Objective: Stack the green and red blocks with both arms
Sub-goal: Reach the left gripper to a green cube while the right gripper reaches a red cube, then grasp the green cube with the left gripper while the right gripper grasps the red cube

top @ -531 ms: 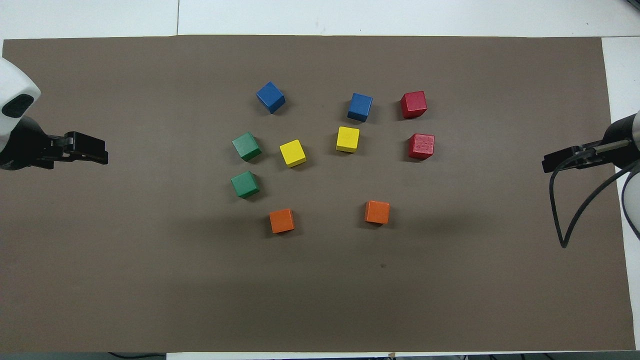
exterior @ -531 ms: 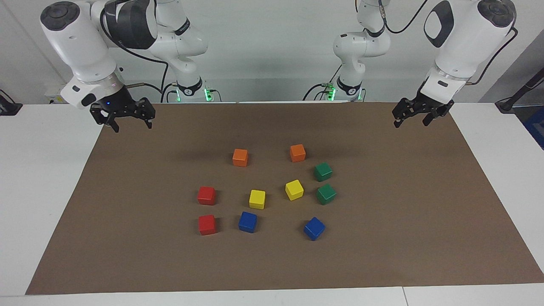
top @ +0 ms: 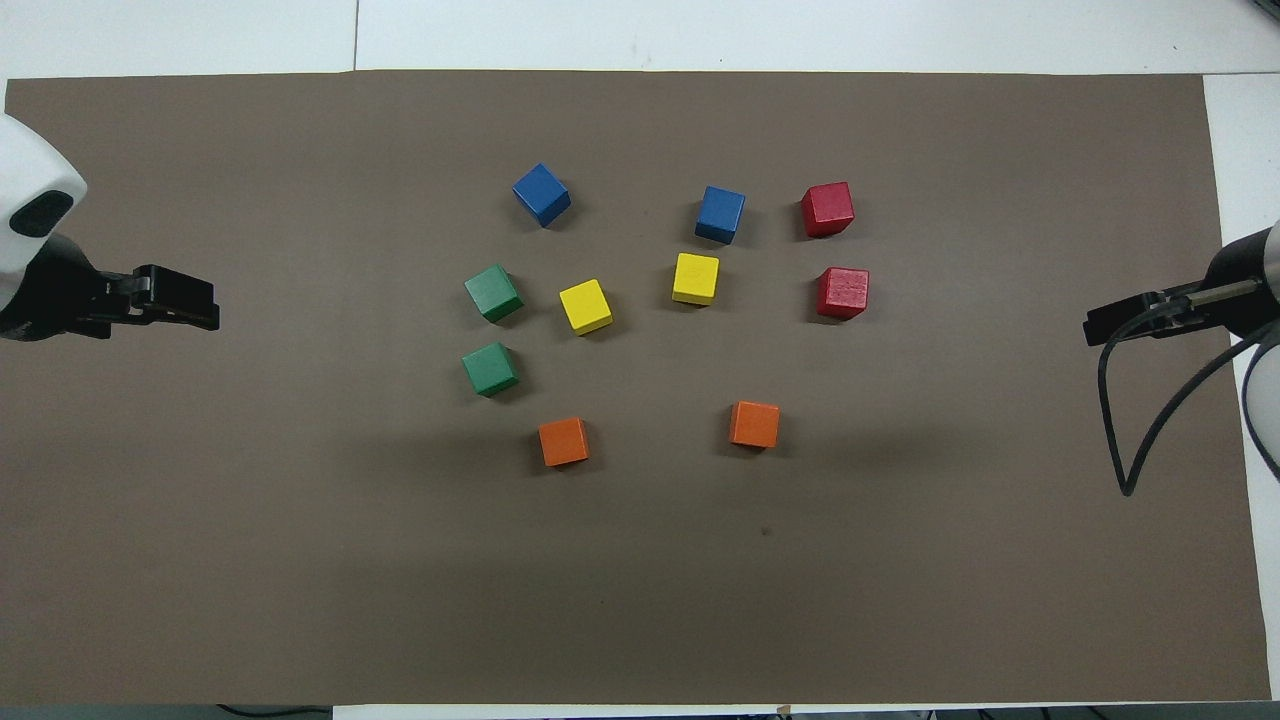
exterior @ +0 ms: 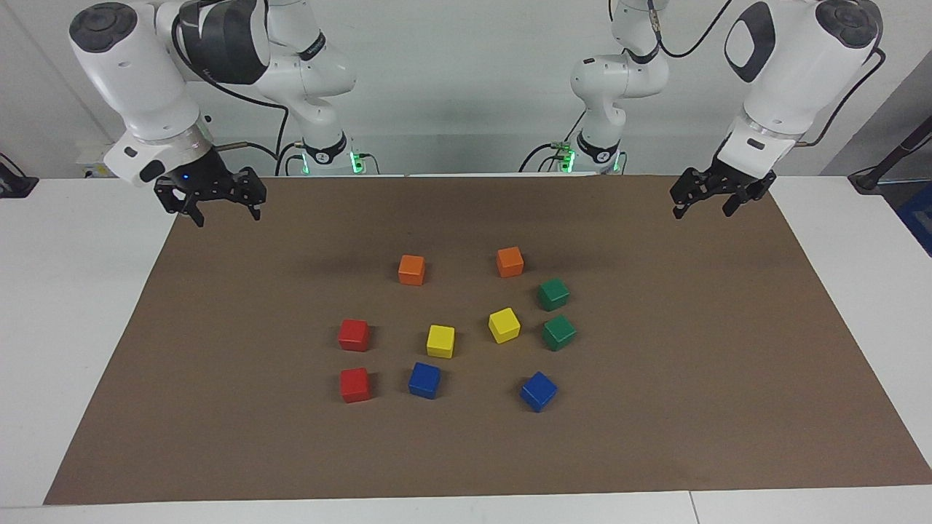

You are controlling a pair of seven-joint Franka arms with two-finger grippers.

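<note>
Apart: green blocks (exterior: 556, 313), red blocks (exterior: 354, 359) (grippers (exterior: 226, 209) gaping)

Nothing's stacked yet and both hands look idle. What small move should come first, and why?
Probably bring the left hand over the green block nearer the robots. Both green blocks lie toward the left arm's end, all blocks sit singly on the brown mat, and that hand hangs open and empty over the mat's edge. The right hand is open too, waiting.

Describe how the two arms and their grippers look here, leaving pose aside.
Both arms are glossy white, rounded and jointed, with dark grey joint caps and black cables looping alongside. Green lights glow at their bases. The left gripper and right gripper are small, black and two-fingered.
</note>
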